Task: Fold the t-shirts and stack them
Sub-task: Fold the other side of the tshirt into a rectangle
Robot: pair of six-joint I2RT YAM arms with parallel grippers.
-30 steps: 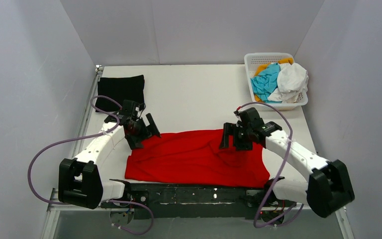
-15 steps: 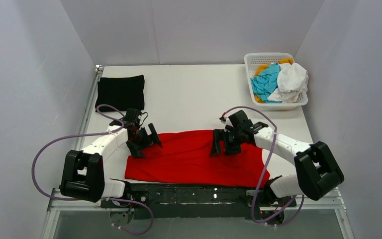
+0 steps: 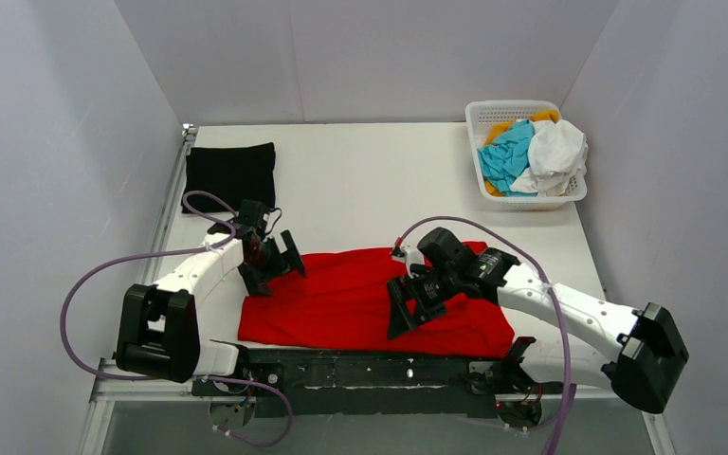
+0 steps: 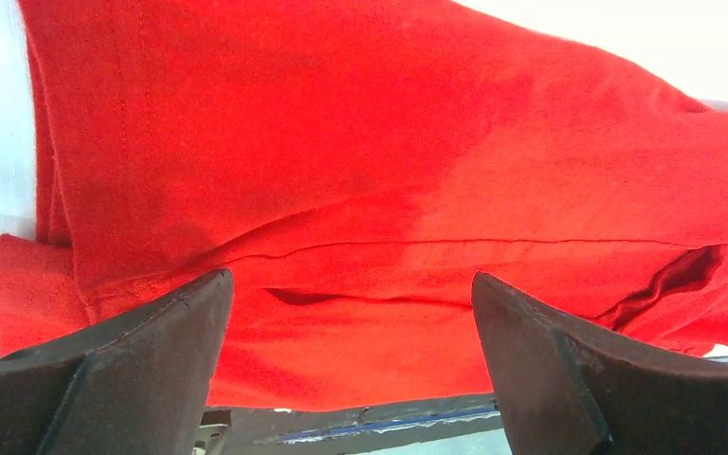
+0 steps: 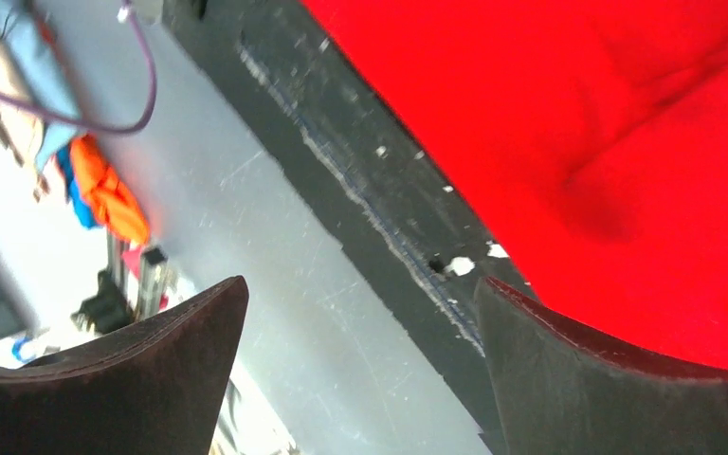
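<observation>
A large bright red t-shirt (image 3: 351, 301) lies folded lengthwise along the near edge of the table; it fills the left wrist view (image 4: 389, 190) and the right of the right wrist view (image 5: 626, 142). My left gripper (image 3: 273, 267) is open and empty above the shirt's far left corner. My right gripper (image 3: 406, 305) is open and empty over the shirt's near middle, pointing at the near edge. A black folded t-shirt (image 3: 231, 174) lies at the far left. Cyan (image 3: 506, 156), white (image 3: 557, 152) and orange (image 3: 542, 118) shirts lie crumpled in the basket.
A white lattice basket (image 3: 493, 112) stands at the far right corner. A black rail (image 3: 360, 368) runs along the table's near edge, also in the right wrist view (image 5: 360, 171). Purple cables loop from both arms. Grey walls close in three sides.
My right gripper has swung left and toward the near edge, from the shirt's far right part to its near middle. My left gripper has shifted only slightly. The red shirt lies as before.
</observation>
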